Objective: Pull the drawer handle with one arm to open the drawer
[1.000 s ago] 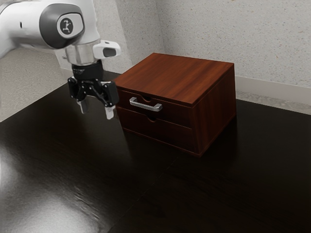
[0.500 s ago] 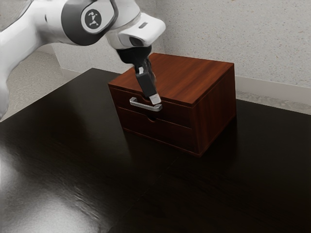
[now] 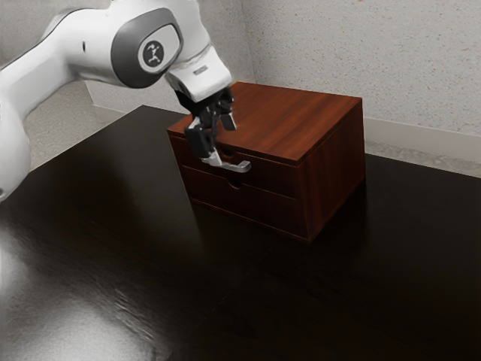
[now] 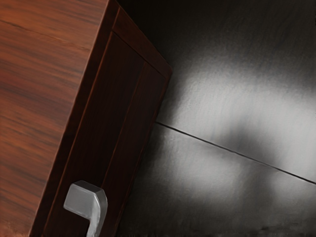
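In the exterior view you are looking at the whole scene. The wooden cabinet (image 3: 301, 120) is standing on the dark table (image 3: 113, 263), toward the far side, close to the speckled wall (image 3: 376, 53). Its upper drawer (image 3: 274, 173) is lying level with the lower drawer (image 3: 255, 201), so nothing is showing as pulled out. The drawer handle (image 3: 234, 166), a silver bar, is sitting on the upper drawer front toward the exterior view's left. The white arm (image 3: 90, 53) is arching across from the exterior view's upper left, with its last joint bending down and its hand tilting toward the cabinet front. The gripper (image 3: 213, 154) is sitting right at the handle's left end, over the cabinet's near top edge. From here you cannot tell whether it is clasping the bar or hanging free beside it.

In the wrist view you are getting the close detail. One rounded grey end of the drawer handle (image 4: 88, 203) is lying just under the hand, standing out from the dark drawer front (image 4: 106, 133). The reddish grain of the cabinet top (image 4: 39, 84) is running alongside it. Beyond the front, the glossy table (image 4: 237, 98) is catching a pale reflection, and a thin seam (image 4: 232, 152) is crossing it.
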